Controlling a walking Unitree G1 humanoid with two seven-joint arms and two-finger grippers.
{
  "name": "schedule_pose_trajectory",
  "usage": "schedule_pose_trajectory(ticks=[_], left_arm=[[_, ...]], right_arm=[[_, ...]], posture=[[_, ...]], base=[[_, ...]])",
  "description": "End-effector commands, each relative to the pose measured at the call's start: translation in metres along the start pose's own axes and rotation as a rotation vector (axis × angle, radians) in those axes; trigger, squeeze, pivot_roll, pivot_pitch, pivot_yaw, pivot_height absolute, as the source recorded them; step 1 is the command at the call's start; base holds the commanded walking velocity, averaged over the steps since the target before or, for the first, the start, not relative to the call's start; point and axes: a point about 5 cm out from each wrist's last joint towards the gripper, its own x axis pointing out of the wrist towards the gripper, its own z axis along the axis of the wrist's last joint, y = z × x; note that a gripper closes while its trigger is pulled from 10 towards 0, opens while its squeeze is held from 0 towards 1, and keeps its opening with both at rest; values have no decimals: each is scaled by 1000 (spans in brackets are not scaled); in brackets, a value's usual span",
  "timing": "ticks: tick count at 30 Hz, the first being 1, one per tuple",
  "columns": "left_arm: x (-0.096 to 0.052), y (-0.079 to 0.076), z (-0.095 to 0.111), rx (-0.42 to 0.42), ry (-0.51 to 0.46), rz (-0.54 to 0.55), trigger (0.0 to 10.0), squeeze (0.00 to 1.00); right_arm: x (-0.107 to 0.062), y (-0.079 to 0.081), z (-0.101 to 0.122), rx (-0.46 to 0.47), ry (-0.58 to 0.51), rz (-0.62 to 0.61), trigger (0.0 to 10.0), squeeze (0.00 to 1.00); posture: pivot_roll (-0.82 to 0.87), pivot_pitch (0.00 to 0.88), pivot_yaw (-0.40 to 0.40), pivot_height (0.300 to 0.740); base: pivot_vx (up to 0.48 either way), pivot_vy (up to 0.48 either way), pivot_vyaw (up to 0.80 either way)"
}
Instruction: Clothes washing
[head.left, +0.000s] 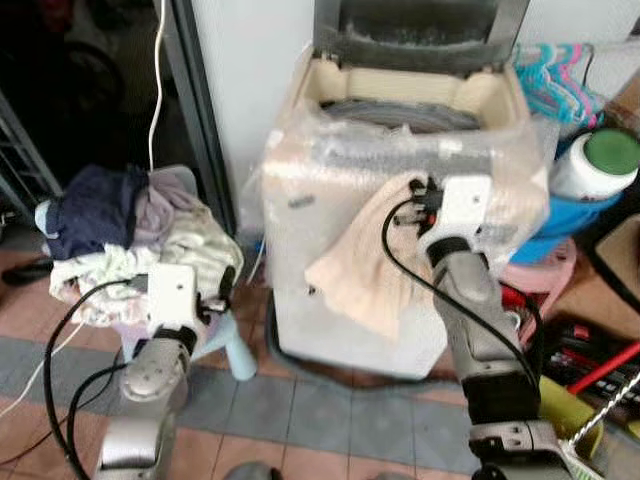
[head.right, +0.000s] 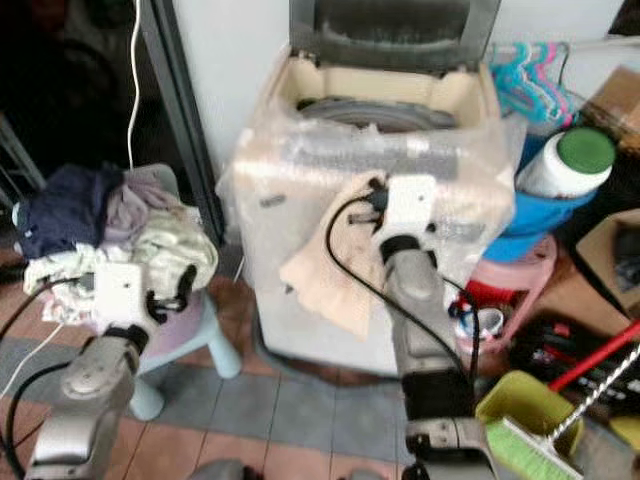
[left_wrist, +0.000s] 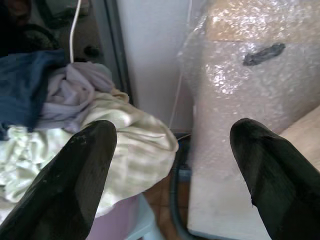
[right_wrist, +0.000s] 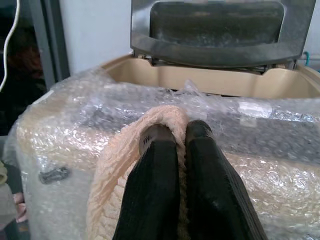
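Right gripper (right_wrist: 180, 137) raised before washing machine (head.left: 330, 260), pinching peach cloth (head.left: 365, 260).

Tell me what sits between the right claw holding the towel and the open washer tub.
The washer's bubble-wrapped front top edge lies between the right claw, shut on the beige towel, and the tub opening; the right wrist view shows it.

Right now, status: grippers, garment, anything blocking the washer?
Right gripper shut on peach knitted cloth, raised before the bubble-wrapped top-load washing machine, lid up. Left gripper open, near the clothes pile on the pale plastic stool. Nothing blocking the tub opening.
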Motion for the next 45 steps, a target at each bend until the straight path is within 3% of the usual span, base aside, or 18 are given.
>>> schedule_pose_trajectory(ticks=[1, 6, 12, 22, 28, 30, 31, 32, 35, 36, 37, 38, 41, 42, 43, 44, 45], left_arm=[[0, -3, 3, -4, -20, -9, 10000, 0], [0, -2, 3, -5, -28, 5, 10000, 0], [0, -4, 3, -12, -33, 1, 10000, 0], [1, -5, 1, -18, -29, -3, 10000, 0], [4, -7, -1, -5, -15, 0, 10000, 0], [5, -8, -1, -8, -16, -4, 10000, 0], [7, -9, 0, -7, -17, -6, 10000, 0], [7, -9, 0, -6, -18, -6, 10000, 0], [7, -9, 1, -3, -20, 2, 10000, 0], [6, -9, 0, -6, -21, 13, 10000, 0], [6, -9, 0, -8, -22, 24, 10000, 0], [5, -7, 0, -9, -22, 40, 10000, 0], [3, -6, 0, -11, -22, 51, 10000, 0], [3, -7, -1, -11, -19, 49, 10000, 0], [3, -8, -1, -9, -13, 45, 10000, 0], [3, -8, -2, -7, -10, 44, 10000, 0], [3, -8, -2, -7, -10, 44, 10000, 0]], right_arm=[[2, -10, 8, -9, -37, -29, 10000, 0], [9, -7, 16, -38, -75, 20, 10000, 0], [11, 16, 22, -31, -104, 167, 10000, 0], [16, 33, 35, -53, -146, 378, 10000, 0], [35, 42, 65, -79, -207, 538, 10000, 0], [55, 38, 97, -110, -282, 534, 10000, 0], [70, 27, 131, -148, -381, 453, 10000, 0], [79, 16, 155, -129, -437, 352, 10000, 0], [91, -20, 208, -32, -531, 85, 10000, 0], [91, -45, 232, 43, -566, -67, 10000, 0], [90, -51, 236, 15, -577, -102, 10000, 0], [89, -55, 238, -37, -588, -129, 10000, 0], [93, -48, 218, -42, -529, -72, 10000, 0], [95, -43, 198, -54, -476, -39, 10000, 0], [97, -33, 162, -59, -381, 11, 10000, 0], [97, -29, 145, -48, -341, 37, 10000, 90], [97, -29, 145, -48, -341, 37, 10000, 90]], posture=[[-9, 0, 31, 740], [-11, 0, 31, 740], [-9, 0, 23, 740], [-9, 0, 17, 740], [-12, 0, 15, 740], [-12, 0, 13, 740], [-9, 0, 11, 740], [-9, 0, 11, 740], [-9, 0, 11, 740], [-1, 0, -6, 740], [4, 0, -11, 740], [6, 0, -16, 740], [6, 0, -17, 740], [7, 0, -16, 740], [8, 0, -12, 740], [5, 0, -5, 740], [5, 0, -5, 740]], base=[[0, 0, 0], [333, 0, 0], [414, 0, 0], [435, 0, 0], [178, 0, 0], [0, 0, 0], [0, 0, 0], [0, 0, 0], [0, 0, 0], [0, 0, 0], [0, 0, 0], [0, 0, 0], [0, 0, 0], [0, 0, 0], [0, 0, 0], [0, 0, 0], [0, 0, 0]])
